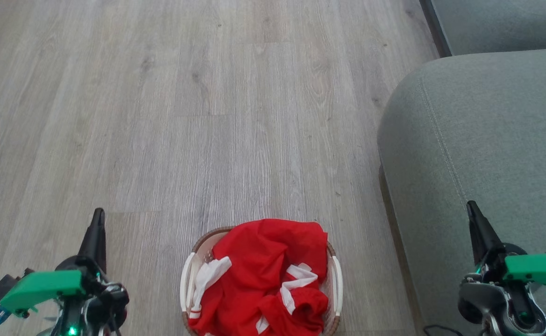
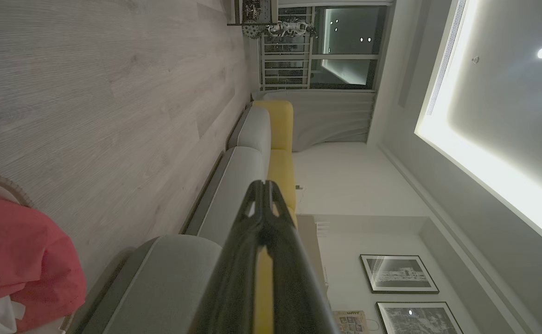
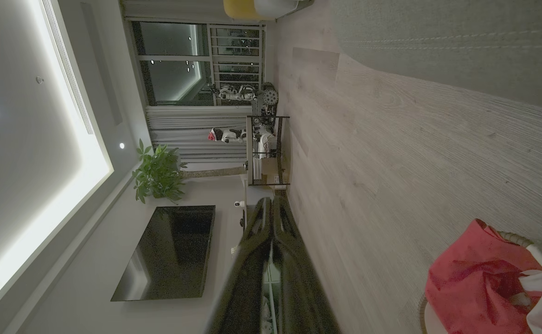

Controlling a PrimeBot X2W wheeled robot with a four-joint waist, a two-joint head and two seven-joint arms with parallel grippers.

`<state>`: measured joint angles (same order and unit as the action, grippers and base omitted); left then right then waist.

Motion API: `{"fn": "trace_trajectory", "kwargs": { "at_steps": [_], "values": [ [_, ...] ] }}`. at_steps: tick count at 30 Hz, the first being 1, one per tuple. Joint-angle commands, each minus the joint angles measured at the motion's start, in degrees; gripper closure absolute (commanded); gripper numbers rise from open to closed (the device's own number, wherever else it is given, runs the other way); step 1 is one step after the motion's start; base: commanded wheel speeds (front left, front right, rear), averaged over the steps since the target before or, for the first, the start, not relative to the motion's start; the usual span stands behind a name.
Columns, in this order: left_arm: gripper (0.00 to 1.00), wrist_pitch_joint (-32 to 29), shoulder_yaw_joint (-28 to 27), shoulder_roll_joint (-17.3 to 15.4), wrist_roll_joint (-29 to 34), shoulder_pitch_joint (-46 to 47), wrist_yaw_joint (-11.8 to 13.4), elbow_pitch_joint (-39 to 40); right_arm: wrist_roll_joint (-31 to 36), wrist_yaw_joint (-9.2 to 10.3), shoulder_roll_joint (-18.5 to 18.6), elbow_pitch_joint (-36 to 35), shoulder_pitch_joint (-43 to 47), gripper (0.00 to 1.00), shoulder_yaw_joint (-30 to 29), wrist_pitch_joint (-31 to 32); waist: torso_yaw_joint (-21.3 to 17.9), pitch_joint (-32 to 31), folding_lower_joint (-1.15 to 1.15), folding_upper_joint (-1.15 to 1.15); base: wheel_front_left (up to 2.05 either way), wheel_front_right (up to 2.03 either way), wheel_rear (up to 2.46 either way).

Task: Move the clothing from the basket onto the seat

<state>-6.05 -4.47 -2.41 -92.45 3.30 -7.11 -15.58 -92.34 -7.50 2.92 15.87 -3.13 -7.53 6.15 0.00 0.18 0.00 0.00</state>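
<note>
Two grippers: left gripper (image 1: pixel 98 217) at lower left, right gripper (image 1: pixel 471 207) at lower right, both apart from the basket (image 1: pixel 185 280).
Fingers (image 2: pixel 238 269): long, dark, glossy and tapered. Each pair is pressed together at the tips with nothing held.
Clothing (image 1: pixel 263 270): bright red fabric, crumpled, with white strips and trim folded through it. It lies heaped in the basket, mounded above the rim.
Basket: small and oval, with a white plastic wall, brown woven-look rim and white side handles. It stands on the floor (image 1: pixel 160 116) between the grippers, near the seat (image 1: pixel 487 130) but not touching.
Seat: grey-green upholstery with a fine weave, rounded corner and stitched seam.
Floor: pale grey wood-grain planks, matte.
</note>
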Motion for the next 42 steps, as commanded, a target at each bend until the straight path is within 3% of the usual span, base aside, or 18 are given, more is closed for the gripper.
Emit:
{"fn": "trace_trajectory", "kwargs": {
  "at_steps": [1, 10, 11, 15, 29, 42],
  "values": [
    [1.00, -0.44, -2.05, -0.47, 0.28, 2.88, -0.37, 1.55, 0.17, 0.01, -0.04, -1.85, -3.06, 1.00, 1.02, 0.34, 0.00, 0.00, 0.00, 0.00, 0.00, 0.00, 0.00],
    [1.00, -0.44, -2.05, -0.47, 0.28, 2.88, -0.37, 1.55, 0.16, 0.01, -0.04, -1.85, -3.06, 1.00, 1.02, 0.34, 0.00, 0.00, 0.00, 0.00, 0.00, 0.00, 0.00],
    [0.00, 0.05, 0.05, 0.01, 0.00, -0.04, 0.04, -0.29, 0.00, -0.01, 0.01, 0.35, 0.04, 0.00, 0.05, 0.00, 0.00, 0.00, 0.00, 0.00, 0.00, 0.00, 0.00],
    [0.00, 0.19, 0.25, 0.35, -0.01, -1.75, 0.06, -3.24, -0.03, 0.00, -0.03, 3.13, 1.66, 0.00, 0.44, -0.03, 0.00, 0.01, 0.00, 0.00, 0.00, 0.00, 0.00],
    [0.00, 2.53, 1.22, 0.26, 1.07, -1.36, 0.01, -1.29, -0.56, 0.00, -0.03, 0.85, 1.40, 0.00, 1.63, -1.31, -0.07, 0.08, 0.00, 0.00, 0.00, 0.00, 0.00],
    [0.00, 4.54, 1.72, 0.18, 6.20, -0.76, 0.18, 0.86, 3.26, 0.00, 1.05, -2.05, 0.91, 0.00, 3.28, -4.28, -0.06, 0.17, 0.00, 0.00, 0.00, 0.00, 0.00]
  ]
}}
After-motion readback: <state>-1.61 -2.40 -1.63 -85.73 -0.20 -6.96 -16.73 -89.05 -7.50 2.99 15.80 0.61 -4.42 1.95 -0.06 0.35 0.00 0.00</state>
